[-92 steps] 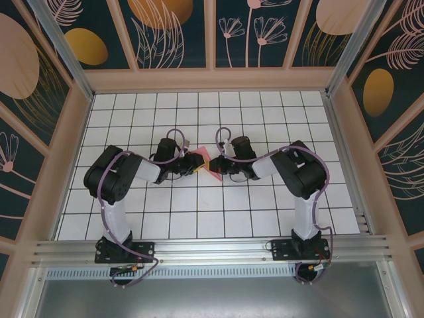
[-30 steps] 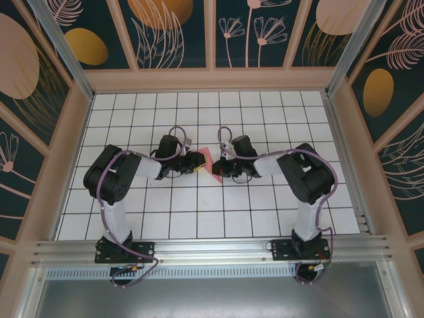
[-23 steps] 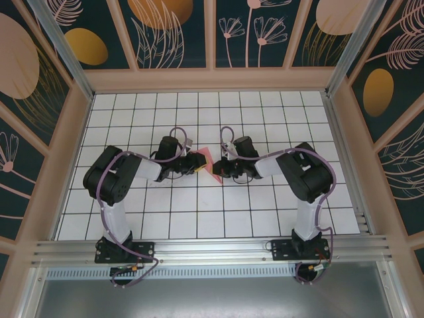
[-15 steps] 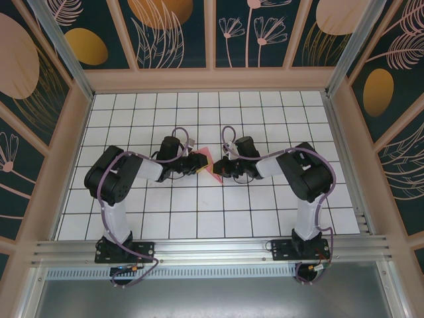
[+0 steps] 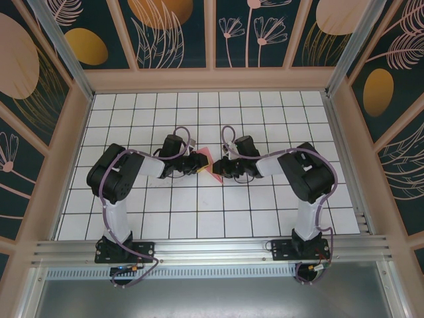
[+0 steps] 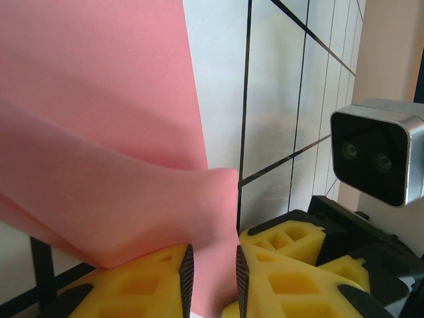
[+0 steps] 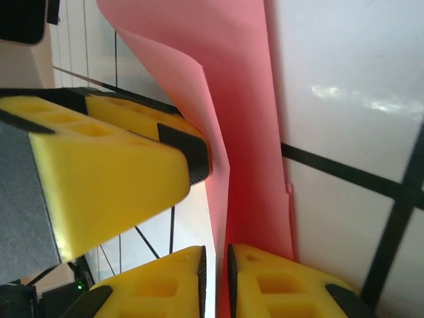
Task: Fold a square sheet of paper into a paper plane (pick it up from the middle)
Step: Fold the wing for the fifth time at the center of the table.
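One pink sheet of paper (image 5: 208,163) sits near the middle of the white gridded desk (image 5: 199,218), and the two arms reach in from either side to meet at it. In the top view the left hand (image 5: 198,163) is at the sheet's left side and the right hand (image 5: 219,168) at its right side, the two hands just beside each other with the paper between them. In the left wrist view, the left hand (image 6: 212,268) has its two yellow fingers (image 6: 142,285) drawn almost together, and the sheet of paper (image 6: 99,132) runs down into the narrow gap between their black pads, but it is not pinched there. The paper bends in a soft curve above the fingers, while its upper part lies flat on the desk. The right arm's wrist camera (image 6: 376,159) faces in from the right. In the right wrist view, the right hand (image 7: 215,262) is likewise nearly closed, around one edge of the sheet (image 7: 248,165), which stands up in a fold. One yellow finger of the left hand (image 7: 99,175) is close on the left, its pad against the paper.
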You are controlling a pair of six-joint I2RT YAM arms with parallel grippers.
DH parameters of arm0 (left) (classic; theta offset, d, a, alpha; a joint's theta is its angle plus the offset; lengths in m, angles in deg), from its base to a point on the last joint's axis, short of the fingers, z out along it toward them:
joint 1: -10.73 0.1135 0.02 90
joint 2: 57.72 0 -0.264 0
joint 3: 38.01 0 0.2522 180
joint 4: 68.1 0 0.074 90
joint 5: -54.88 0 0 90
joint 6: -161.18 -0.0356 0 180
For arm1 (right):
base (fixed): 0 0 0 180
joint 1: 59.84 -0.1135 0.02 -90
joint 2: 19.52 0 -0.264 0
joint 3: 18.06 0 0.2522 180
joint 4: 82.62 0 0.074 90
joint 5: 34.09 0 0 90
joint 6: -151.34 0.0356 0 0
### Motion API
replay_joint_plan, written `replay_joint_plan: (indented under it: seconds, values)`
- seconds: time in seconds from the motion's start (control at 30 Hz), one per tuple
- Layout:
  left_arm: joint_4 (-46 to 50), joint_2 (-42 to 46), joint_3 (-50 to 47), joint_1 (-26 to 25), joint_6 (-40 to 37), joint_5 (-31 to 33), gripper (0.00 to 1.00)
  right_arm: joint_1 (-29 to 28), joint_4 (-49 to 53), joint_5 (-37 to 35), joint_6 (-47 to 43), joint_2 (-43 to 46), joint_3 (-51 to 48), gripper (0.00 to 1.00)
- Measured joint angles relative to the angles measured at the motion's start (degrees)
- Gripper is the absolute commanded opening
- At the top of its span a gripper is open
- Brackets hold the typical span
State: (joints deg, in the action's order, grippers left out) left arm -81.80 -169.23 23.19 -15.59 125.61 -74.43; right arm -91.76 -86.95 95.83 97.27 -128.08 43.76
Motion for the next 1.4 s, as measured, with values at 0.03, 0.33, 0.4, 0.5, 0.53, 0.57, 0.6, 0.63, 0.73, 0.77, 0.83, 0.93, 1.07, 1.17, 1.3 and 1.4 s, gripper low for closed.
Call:
replay_joint_plan:
  seconds: [0.03,0.33,0.4,0.5,0.53,0.57,0.6,0.63,0.73,0.77,0.83,0.93,1.07,1.17,1.3,1.4]
  values:
    - [0.2,0.0,0.0,0.0,0.0,0.1,0.27,0.0,0.9,-0.2,-0.4,0.4,0.0,0.21]
    - [0.9,0.0,0.4,-0.1,-0.1,0.2,0.27,-0.9,5.0,-2.0,-4.4,1.4,0.3,0.19]
    - [1.3,0.0,0.6,-0.1,-0.2,0.2,0.27,-1.0,5.1,-2.4,-4.9,1.4,0.3,0.19]
    - [2.3,0.0,1.0,-0.1,-0.4,0.2,0.27,-1.1,5.3,-2.9,-5.9,1.4,0.3,0.15]
    - [2.4,0.0,1.2,-0.1,-0.4,0.3,0.27,-1.1,5.4,-3.1,-6.2,1.4,0.3,0.12]
    - [2.7,0.0,1.3,-0.1,-0.5,0.3,0.27,-1.1,5.5,-3.3,-6.6,1.4,0.3,0.1]
    - [2.9,0.0,1.4,-0.2,-0.7,0.4,0.27,-1.2,5.5,-3.5,-6.9,1.4,0.3,0.07]
    - [3.2,0.0,1.5,-0.2,-0.8,0.4,0.27,-1.3,5.5,-3.8,-7.1,1.4,0.2,0.05]
    - [4.0,0.0,1.9,-0.2,-1.1,0.4,0.29,-1.4,5.4,-3.9,-7.7,1.4,0.2,0.0]
    - [4.2,0.0,2.0,-0.2,-1.3,0.3,0.29,-1.4,5.3,-3.9,-7.7,1.4,0.1,0.0]
    - [3.9,0.0,2.1,-0.2,-1.7,-0.1,0.33,-1.3,4.5,-3.7,-7.5,1.4,-0.3,0.0]
    - [0.7,0.7,0.7,-0.2,-1.7,-0.8,0.36,-0.8,2.5,-2.6,-6.8,1.4,-1.3,0.0]
    - [-2.9,3.6,-2.2,-0.2,-1.7,-1.5,0.37,0.0,-1.1,-0.1,-4.5,1.4,-3.4,0.0]
    - [-5.0,4.8,-2.9,-0.4,-1.7,-2.1,0.37,0.3,-2.7,1.0,-2.7,1.3,-4.2,0.0]
    - [-6.3,4.9,-3.4,-1.1,-1.7,-2.3,0.35,1.6,-3.2,2.4,-0.8,0.9,-4.3,0.0]
    - [-6.6,4.6,-3.7,-1.9,-1.6,-2.3,0.33,2.2,-3.3,2.9,0.5,0.7,-4.3,0.0]
